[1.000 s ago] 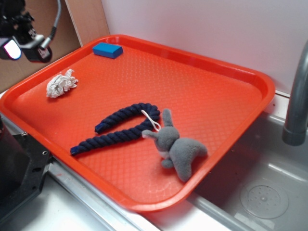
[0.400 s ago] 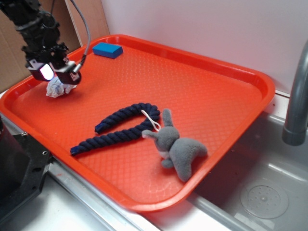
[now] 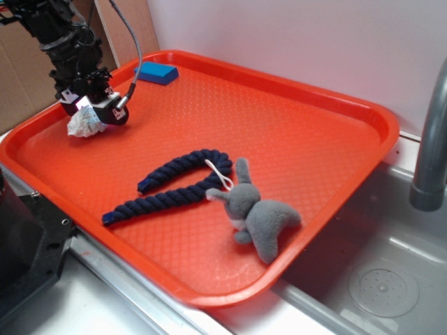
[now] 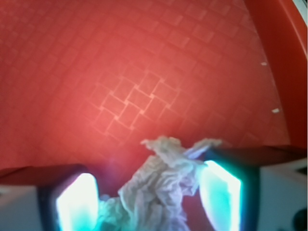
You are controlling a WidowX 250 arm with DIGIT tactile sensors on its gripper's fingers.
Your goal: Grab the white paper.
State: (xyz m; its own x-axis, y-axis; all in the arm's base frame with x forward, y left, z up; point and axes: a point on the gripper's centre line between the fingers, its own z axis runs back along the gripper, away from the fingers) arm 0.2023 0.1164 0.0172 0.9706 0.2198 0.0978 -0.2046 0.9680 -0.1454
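White paper (image 4: 156, 192), near the tray's (image 3: 335, 105) left edge, sits between the tool's (image 4: 149, 202) spread fingers; closing and lifting appear to remain.

Orange tray (image 3: 335, 132) holds blue block (image 3: 156, 72) at far edge, dark blue rope (image 3: 171, 185) touching grey plush bunny (image 3: 260, 216); grey faucet (image 3: 431, 146) right.

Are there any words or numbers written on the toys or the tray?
None. No words, numbers or signs can be read on the orange tray, the white paper, the blue block, the dark blue rope, the grey plush bunny or the gripper.
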